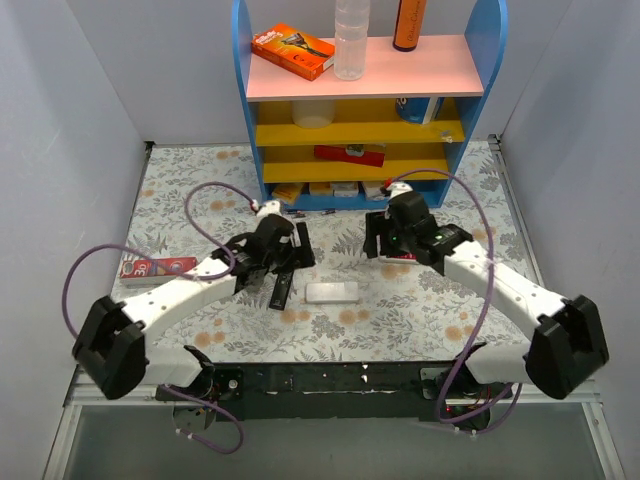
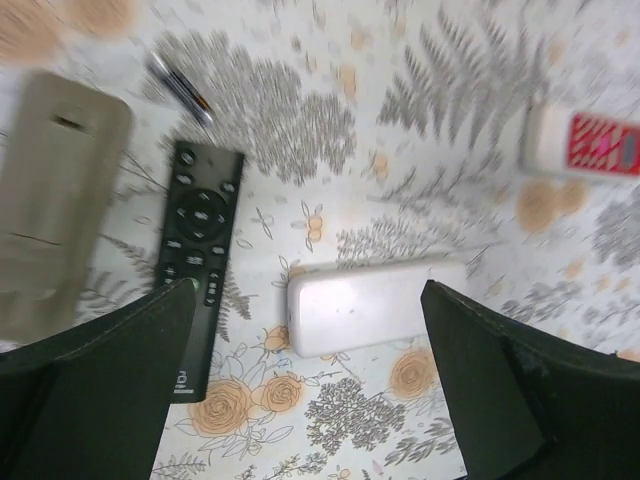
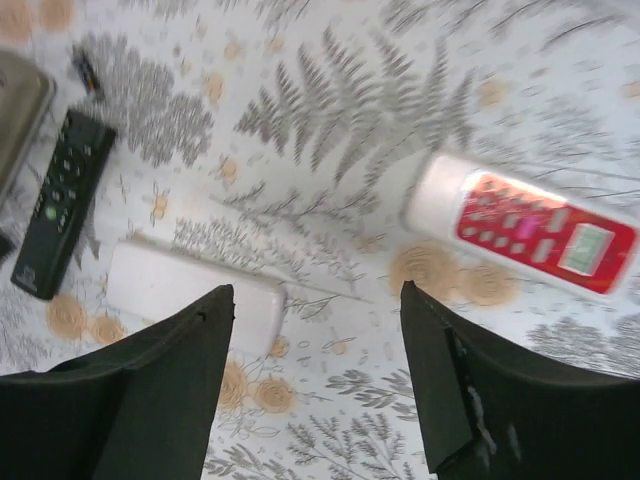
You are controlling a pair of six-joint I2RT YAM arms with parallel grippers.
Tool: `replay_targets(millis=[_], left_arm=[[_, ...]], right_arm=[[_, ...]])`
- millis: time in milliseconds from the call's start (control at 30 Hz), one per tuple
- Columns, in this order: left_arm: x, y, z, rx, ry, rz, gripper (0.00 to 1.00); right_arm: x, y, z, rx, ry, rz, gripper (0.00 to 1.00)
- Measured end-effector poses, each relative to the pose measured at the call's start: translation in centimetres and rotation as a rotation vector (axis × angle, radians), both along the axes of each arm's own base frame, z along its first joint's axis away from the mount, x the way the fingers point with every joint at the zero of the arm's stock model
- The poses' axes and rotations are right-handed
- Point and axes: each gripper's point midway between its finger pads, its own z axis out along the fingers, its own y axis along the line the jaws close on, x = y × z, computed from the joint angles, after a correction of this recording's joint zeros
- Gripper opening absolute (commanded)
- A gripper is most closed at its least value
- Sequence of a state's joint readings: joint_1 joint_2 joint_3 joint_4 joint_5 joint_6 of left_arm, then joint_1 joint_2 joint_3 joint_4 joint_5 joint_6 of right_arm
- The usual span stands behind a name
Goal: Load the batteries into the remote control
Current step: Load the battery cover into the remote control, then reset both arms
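The remote control (image 1: 332, 292) is a plain white oblong lying flat on the floral cloth between the two arms. In the left wrist view the remote control (image 2: 375, 303) lies just ahead of my open left gripper (image 2: 308, 292), apart from both fingers. My left gripper (image 1: 272, 262) hovers to its left. The batteries (image 2: 180, 88), thin, dark and orange-tipped, lie farther off and are blurred; the batteries (image 3: 85, 70) also appear at the far left of the right wrist view. My right gripper (image 3: 315, 288) is open and empty, with the remote control (image 3: 185, 290) by its left finger. From above, my right gripper (image 1: 393, 243) sits right of the remote.
A black remote (image 2: 197, 260) lies left of the white one, beside a grey-beige remote (image 2: 55, 200). A white remote with red buttons (image 3: 530, 225) lies by my right gripper. A red box (image 1: 158, 268) sits at the left. The blue shelf unit (image 1: 360, 110) stands at the back.
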State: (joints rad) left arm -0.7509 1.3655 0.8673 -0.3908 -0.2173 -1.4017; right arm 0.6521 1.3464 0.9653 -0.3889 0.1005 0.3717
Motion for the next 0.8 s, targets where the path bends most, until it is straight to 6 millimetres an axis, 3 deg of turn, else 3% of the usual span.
replay_targets(millis=[133, 200, 400, 500, 667, 800], left_arm=[[1.2, 3.4, 7.2, -0.062, -0.198, 0.110, 0.98], [1.0, 5.1, 10.9, -0.095, -0.304, 0.156, 0.98], [-2.0, 12.0, 21.3, -0.235, -0.629, 0.314, 0.98], [-4.3, 15.6, 25.3, -0.319, -0.769, 0.401, 0.98], [-7.1, 20.3, 28.5, -0.396, -0.915, 0.521, 0.98], [-7.9, 22.3, 28.7, -0.373, -0.962, 0.574, 0.98]], right_arm=[[1.8, -4.5, 4.7, 0.020, -0.168, -0.149, 0.93], [1.9, -6.9, 7.1, 0.011, -0.269, -0.231, 0.96], [-0.5, -12.4, 13.6, 0.051, -0.587, -0.360, 0.96], [-2.3, -14.7, 16.1, 0.099, -0.716, -0.413, 0.96], [-5.0, -17.7, 20.6, 0.185, -0.899, -0.492, 0.97], [-5.9, -19.1, 21.5, 0.187, -0.960, -0.530, 0.96]])
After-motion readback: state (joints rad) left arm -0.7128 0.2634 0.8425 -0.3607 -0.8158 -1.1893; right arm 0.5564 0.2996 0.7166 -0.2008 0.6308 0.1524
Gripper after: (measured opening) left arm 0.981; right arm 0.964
